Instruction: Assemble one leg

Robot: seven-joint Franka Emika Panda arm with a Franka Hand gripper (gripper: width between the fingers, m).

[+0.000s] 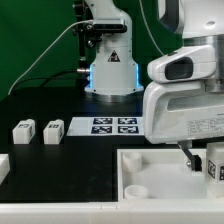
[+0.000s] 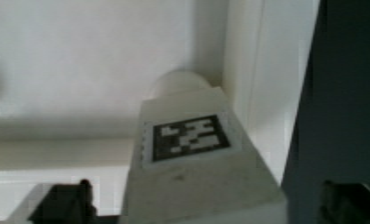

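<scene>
A white leg (image 2: 196, 150) with a black-and-white tag stands in a corner of the large white tray-shaped part (image 2: 75, 110). In the wrist view it sits between my two dark fingers (image 2: 66, 205), with a gap on each side. My gripper (image 2: 203, 200) is open around it. In the exterior view the gripper (image 1: 198, 160) hangs over the tray part (image 1: 160, 165) at the exterior view's right, with the tagged leg (image 1: 214, 166) beside its fingers. Two more legs (image 1: 22, 131) (image 1: 52, 130) lie on the black table at the left.
The marker board (image 1: 113, 125) lies flat mid-table in front of the robot base (image 1: 108, 75). A round socket (image 1: 135, 190) shows in the tray part's near corner. Another white piece (image 1: 3, 166) pokes in at the left edge.
</scene>
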